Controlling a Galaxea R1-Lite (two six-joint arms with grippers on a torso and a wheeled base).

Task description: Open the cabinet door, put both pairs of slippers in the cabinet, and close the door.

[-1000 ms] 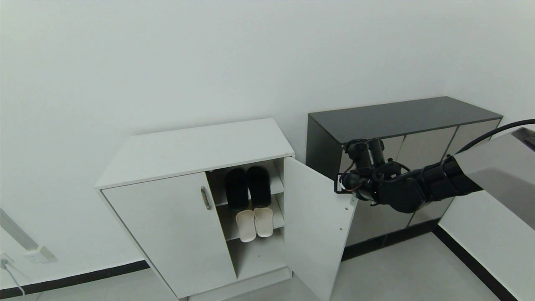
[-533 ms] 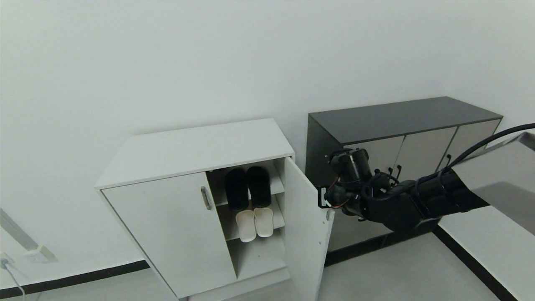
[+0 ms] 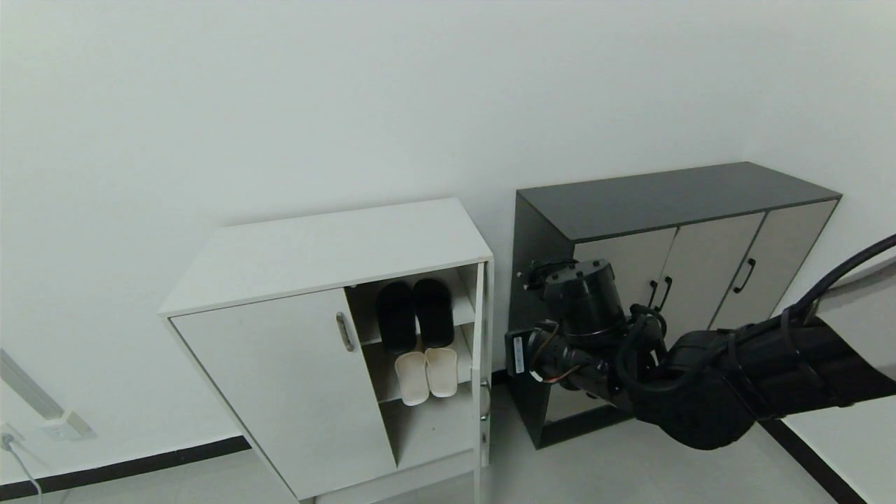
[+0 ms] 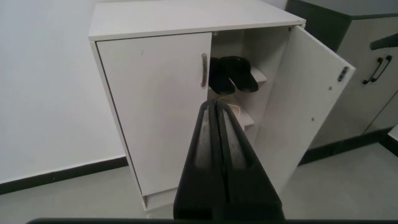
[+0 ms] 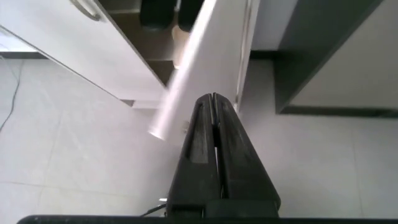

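1. The white cabinet [image 3: 329,252] stands against the wall, at about 7 o'clock from the middle of the head view. Its left door [image 3: 280,385] is closed, with a metal handle [image 3: 344,331] near its inner edge.
2. The right door [image 3: 479,364] is swung out and seen edge-on from the head. The left wrist view shows its inner face.
3. The black slippers [image 3: 415,313] lie side by side on the upper shelf inside the cabinet.
4. The white slippers [image 3: 425,374] lie side by side on the shelf below, at 6 o'clock of the black pair.
5. The right pincer [image 3: 516,355] is at 3 o'clock of the right door, just beside its outer face; I cannot tell whether it touches. Its fingers are clenched together with nothing between them.
6. The left pincer [image 4: 214,104] is also clenched and empty. It points at the cabinet front and is well apart from it.
7. A dark cabinet [image 3: 672,196] with closed doors stands at 3 o'clock of the white cabinet, on the grey floor [image 3: 665,476].
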